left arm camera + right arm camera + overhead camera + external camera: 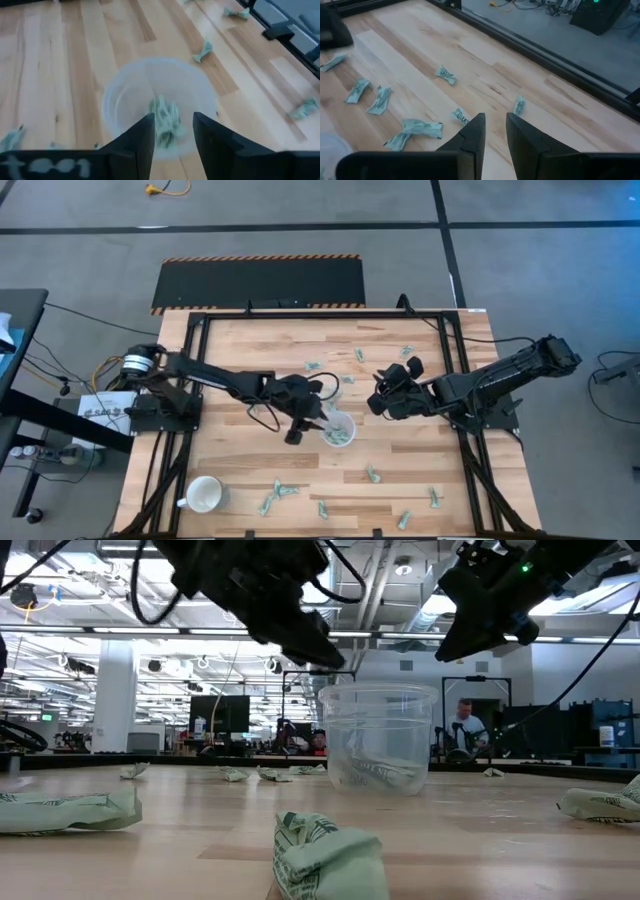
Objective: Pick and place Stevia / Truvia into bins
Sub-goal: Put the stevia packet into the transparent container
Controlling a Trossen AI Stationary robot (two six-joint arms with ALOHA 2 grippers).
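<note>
A few small pale green and white paper sachets (pixel 165 122) are already lying inside the round clear plastic cup (pixel 338 430) in the middle of the wooden tabletop (pixel 230 470). The left gripper (pixel 172 131) is being held just above the cup, its jaws parted and empty. The right gripper (pixel 494 130) is being held beside the cup, jaws slightly apart, grasping nothing. Many sachets are still waiting, scattered around the tabletop.
</note>
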